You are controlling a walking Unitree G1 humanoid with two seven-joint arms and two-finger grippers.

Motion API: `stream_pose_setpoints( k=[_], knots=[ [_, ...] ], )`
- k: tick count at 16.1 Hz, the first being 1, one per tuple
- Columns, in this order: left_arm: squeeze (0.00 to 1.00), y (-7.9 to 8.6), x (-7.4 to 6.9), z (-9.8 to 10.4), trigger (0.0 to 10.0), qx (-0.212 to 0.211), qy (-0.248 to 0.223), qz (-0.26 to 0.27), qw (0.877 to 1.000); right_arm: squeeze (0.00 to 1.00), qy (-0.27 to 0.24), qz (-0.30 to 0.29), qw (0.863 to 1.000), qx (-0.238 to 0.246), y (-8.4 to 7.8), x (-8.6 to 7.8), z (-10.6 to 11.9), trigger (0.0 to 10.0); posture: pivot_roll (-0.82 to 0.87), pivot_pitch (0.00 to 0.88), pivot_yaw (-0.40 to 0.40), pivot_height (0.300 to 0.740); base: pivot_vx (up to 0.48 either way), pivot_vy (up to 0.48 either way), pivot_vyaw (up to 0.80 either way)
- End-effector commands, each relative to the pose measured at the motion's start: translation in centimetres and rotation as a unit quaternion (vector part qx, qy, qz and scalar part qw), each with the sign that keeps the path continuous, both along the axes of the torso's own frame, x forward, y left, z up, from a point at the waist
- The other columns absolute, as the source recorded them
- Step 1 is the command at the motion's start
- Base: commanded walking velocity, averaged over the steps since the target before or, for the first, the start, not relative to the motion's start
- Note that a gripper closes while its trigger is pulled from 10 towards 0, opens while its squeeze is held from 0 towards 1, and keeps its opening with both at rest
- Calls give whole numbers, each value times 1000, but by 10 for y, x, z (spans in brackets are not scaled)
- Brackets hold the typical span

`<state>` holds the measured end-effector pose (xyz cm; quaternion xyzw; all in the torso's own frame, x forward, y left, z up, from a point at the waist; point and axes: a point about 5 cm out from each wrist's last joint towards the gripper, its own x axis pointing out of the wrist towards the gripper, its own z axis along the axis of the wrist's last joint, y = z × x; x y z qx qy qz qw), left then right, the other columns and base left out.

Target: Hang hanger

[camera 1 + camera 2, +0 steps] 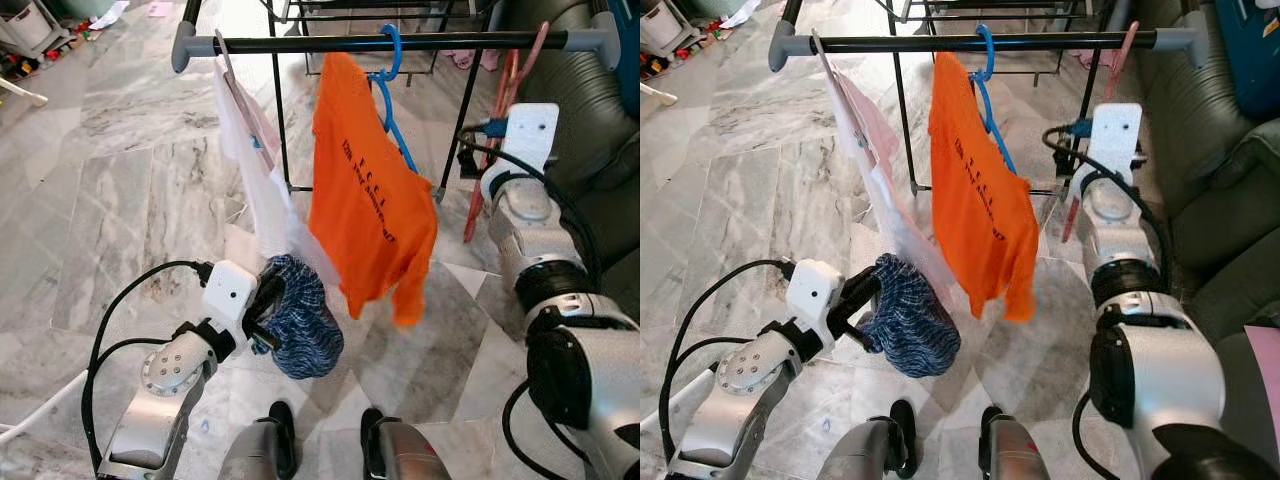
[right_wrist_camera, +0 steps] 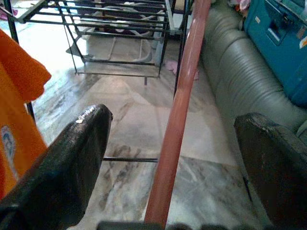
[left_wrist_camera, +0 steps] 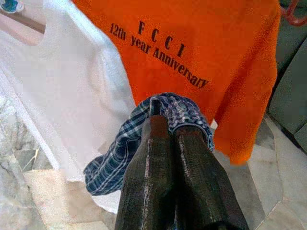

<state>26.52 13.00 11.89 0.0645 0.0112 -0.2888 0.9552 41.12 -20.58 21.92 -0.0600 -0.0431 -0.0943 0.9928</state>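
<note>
Grey-veined marble floor [image 1: 120,200] spreads under a black clothes rail [image 1: 380,42] with grey end caps, which runs left to right across the far side of the scene.

On the right, the right gripper [image 2: 175,158] is raised beside the rail's right end, its two black fingers [image 2: 72,153] spread wide apart. Between them, touching neither, runs the reddish-pink hanger [image 2: 180,105], a slim bar that slants from the rail's right end down towards the floor. Past it lie a black drying rack [image 2: 120,28] on the floor and a grey-green sofa [image 2: 240,86] to the right, with a teal box [image 2: 283,43] beyond the sofa.

On the left and nearer, the left gripper [image 3: 165,125] has its fingers [image 3: 192,163] pressed together on a blue-and-white checked cloth [image 1: 300,318], which bunches round the fingertips and hangs low, near the robot's feet. Just beyond that bundle hangs a white shirt [image 1: 262,190] from the left part of the rail. To its right an orange T-shirt [image 1: 365,190] printed "FCCI 12th year Anniversary" hangs on a blue hanger [image 1: 392,90] hooked over the middle of the rail. Black cables loop from both wrists. Small clutter lies on the floor at the far left corner.
</note>
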Motion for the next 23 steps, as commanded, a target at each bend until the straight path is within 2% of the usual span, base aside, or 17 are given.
stream_pose_setpoints(
  k=[1,2,3,4,6,7,9,10,11,13,17,21,22,23],
  knots=[
    [0,1,-2,-3,10000,3,7,4,1000,0,11,-11,1000,-5,-2,0,-2,10000,116,307,72,740,0,0,0],
    [0,0,-2,-3,10000,3,8,4,1000,0,17,-17,1000,-6,-3,1,-1,10000,116,304,70,740,0,0,0],
    [0,-1,-1,-3,10000,4,8,5,1000,0,27,-17,999,-6,-3,2,-2,7922,118,302,67,740,0,0,0],
    [0,-1,-2,-4,10000,4,9,6,1000,0,33,-16,999,-6,-2,2,-3,3255,119,302,67,740,0,0,0],
    [0,0,-2,-5,10000,5,10,7,1000,0,40,-19,999,-1,-2,2,-6,2392,119,300,65,740,0,0,0],
    [0,0,-3,-5,10000,5,11,8,1000,0,42,-19,999,-2,-2,2,-6,3451,119,298,64,740,0,0,0],
    [0,-1,-3,-6,10000,5,13,8,1000,0,56,-27,998,-10,-5,2,-9,3765,118,295,65,740,0,0,0],
    [0,-2,-2,-6,10000,5,13,7,1000,0,64,-34,997,-11,-8,1,-11,2941,116,294,62,740,0,0,0],
    [0,-2,-2,-6,10000,5,14,7,1000,0,77,-59,995,-29,-16,-1,-13,10000,113,292,63,740,0,0,0],
    [0,-3,-1,-7,10000,5,14,7,1000,0,74,-60,995,-22,-18,-1,-13,10000,111,292,65,740,0,0,0],
    [0,-4,0,-7,10000,7,16,3,1000,0,70,-60,995,-38,-19,-1,-10,10000,105,287,70,740,0,0,0],
    [0,-5,1,-8,10000,8,17,2,1000,0,54,-32,997,-36,-8,4,2,10000,104,285,71,740,0,0,0],
    [0,-5,1,-8,10000,7,17,2,1000,322,51,-28,998,-37,-5,4,3,10000,108,283,69,740,0,0,0],
    [0,-5,1,-8,10000,7,17,3,1000,1000,51,-26,998,-38,-3,5,3,10000,108,283,69,740,0,0,0]
  ],
)
